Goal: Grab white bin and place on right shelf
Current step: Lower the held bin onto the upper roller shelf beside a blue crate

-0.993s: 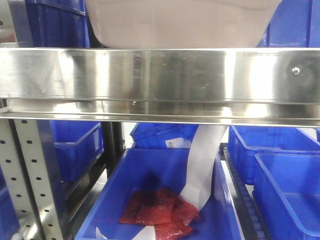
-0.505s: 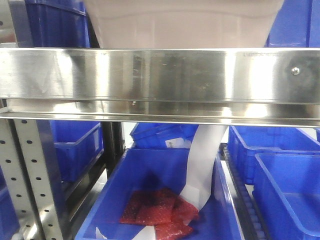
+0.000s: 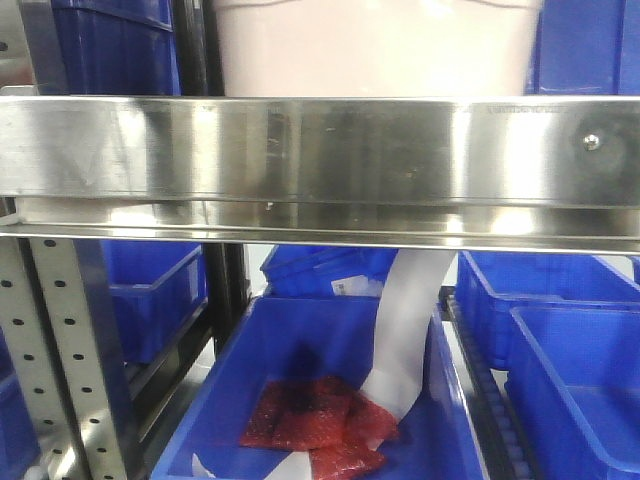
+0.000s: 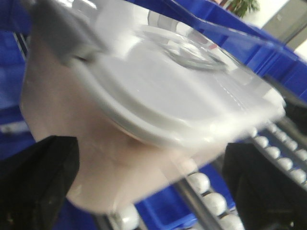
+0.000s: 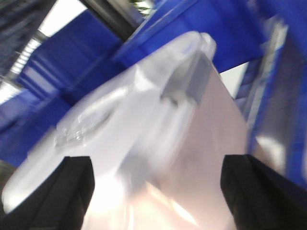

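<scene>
Pinkish-white, the large lidded plastic bin sat high behind the broad front rail of the shiny stainless-steel shelf, flanked by blue plastic crates; whether it rested there could not be told. The left gripper and right gripper stood spread wide, the bin between their fingers.

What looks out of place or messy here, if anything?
A long white paper strip comes down from behind the front rail of the right shelf into the blue crate below, its end curled over the red packets. It looks loose, not stored. The white bin shows no damage.
</scene>
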Motion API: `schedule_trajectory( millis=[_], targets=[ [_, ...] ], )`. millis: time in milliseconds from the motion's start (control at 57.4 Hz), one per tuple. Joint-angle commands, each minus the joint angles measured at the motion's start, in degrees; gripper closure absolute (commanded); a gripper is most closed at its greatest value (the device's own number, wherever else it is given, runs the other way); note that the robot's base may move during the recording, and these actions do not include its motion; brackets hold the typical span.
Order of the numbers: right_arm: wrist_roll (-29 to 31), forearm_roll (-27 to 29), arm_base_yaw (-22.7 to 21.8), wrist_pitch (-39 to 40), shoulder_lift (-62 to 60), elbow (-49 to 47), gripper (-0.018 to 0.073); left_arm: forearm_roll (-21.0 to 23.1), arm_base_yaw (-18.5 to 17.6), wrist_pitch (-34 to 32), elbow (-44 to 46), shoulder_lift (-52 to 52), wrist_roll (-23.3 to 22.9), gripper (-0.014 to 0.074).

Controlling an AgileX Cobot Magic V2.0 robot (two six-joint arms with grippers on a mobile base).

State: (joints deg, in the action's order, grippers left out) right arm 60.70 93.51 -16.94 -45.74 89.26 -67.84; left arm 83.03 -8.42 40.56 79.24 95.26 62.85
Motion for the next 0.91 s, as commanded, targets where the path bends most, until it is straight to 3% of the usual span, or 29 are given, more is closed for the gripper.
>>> schedule_trajectory(
  millis=[0,139,209,383,471,592,645,697,784,889],
  targets=[
    [0.86,0.39,-1.07,-3.28,-3.81,-3.45,-0.0082,-0.56,-0.5,1.18,3.74,-4.38,0.52,0.0088],
    [0.86,0.12,-1.43,-5.05,-7.83,-3.93,-0.0057,-1.6,-0.5,3.61,4.69,-8.83,0.52,0.0123],
    [0.86,0.12,-1.43,-6.35,-10.17,-3.93,0.0003,-1.6,-0.5,6.1,4.69,-10.85,0.52,0.0181],
    [0.76,0.12,-1.43,-10.42,-16.03,-3.93,0.0323,-1.6,-0.5,12.83,4.69,-14.43,0.52,0.0359],
    [0.76,0.05,-1.43,-12.01,-18.95,-3.93,0.0501,-1.6,-0.5,16.33,4.69,-15.35,0.52,0.0491],
    [-0.65,-3.2,-1.43,-11.4,-23.33,-3.93,0.0486,-2.16,-0.5,18.6,4.69,-16.49,0.52,0.0726],
    [-2.33,-7.02,-1.43,-10.22,-25.16,-3.93,0.0486,-3.19,-0.5,18.32,4.69,-16.83,0.41,0.071],
    [-4.9,-12.26,-1.43,-8.98,-27.04,-3.93,0.0486,-5.53,-0.5,17.22,4.69,-17.18,-1.3,0.0717],
    [-11.38,-23.84,-1.43,-6.87,-30.49,-3.87,0.0486,-14.33,-0.5,13.88,4.69,-18.39,-7.51,0.0717],
    [-21.6,-39.46,-1.43,-4.75,-34.57,-3.23,0.0486,-30.09,-0.5,11.05,4.69,-19.41,-19.73,0.0717]
  ],
)
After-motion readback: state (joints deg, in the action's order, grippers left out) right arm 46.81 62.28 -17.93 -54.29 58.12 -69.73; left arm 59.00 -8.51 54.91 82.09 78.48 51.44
